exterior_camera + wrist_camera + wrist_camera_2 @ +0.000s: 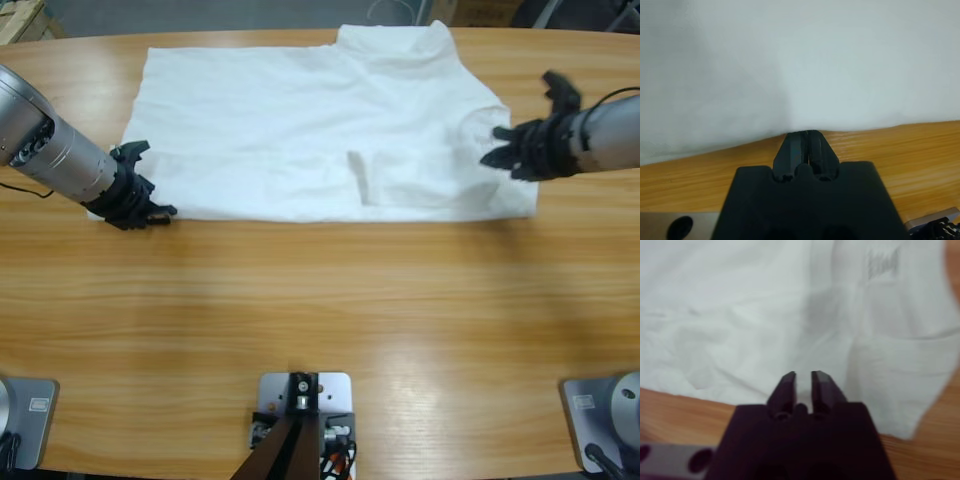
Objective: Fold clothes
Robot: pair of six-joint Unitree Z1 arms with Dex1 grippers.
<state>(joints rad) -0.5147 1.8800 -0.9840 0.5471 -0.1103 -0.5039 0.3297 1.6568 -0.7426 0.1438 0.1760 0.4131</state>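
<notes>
High view: the white T-shirt (pixel 320 130) lies spread flat on the far half of the wooden table (pixel 320 300), partly folded, with a folded sleeve edge near its middle. The left gripper (pixel 140 200) sits at the shirt's near left corner, low on the table. The right gripper (pixel 525 130) hangs over the shirt's right edge, jaws nearly closed.

Left wrist view: the left gripper (pixel 807 135) has its jaws pressed together, tips touching the shirt's (pixel 800 65) hem where cloth meets table (pixel 900 150); whether fabric is pinched cannot be told.

Right wrist view: the right gripper (pixel 803 376) shows a narrow gap between its jaws, above the wrinkled shirt (pixel 740 315), holding nothing. A small dark logo (pixel 883 262) shows on the cloth beyond.
</notes>
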